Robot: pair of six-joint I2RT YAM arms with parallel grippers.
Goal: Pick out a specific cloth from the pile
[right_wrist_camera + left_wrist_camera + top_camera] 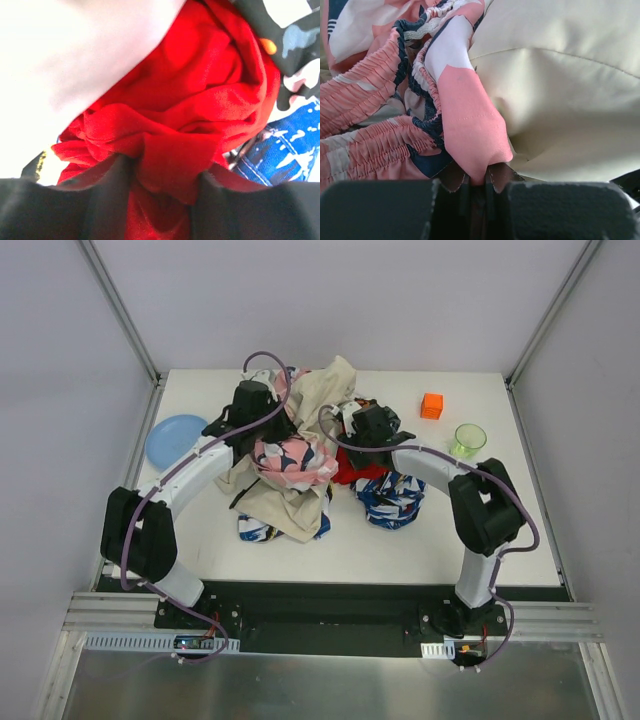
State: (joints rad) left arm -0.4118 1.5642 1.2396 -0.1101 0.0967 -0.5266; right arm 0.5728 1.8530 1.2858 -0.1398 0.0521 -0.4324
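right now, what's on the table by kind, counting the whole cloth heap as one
cloth pile: 1
blue plate: 1
green cup: 1
orange cube: 1
total: 4

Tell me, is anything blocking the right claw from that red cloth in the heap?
Nothing visible does. The red cloth is bunched between the fingers of the right gripper. The beige cloth overlaps one edge of it and the blue-white patterned cloth lies beside it, so both might drag on lifting.
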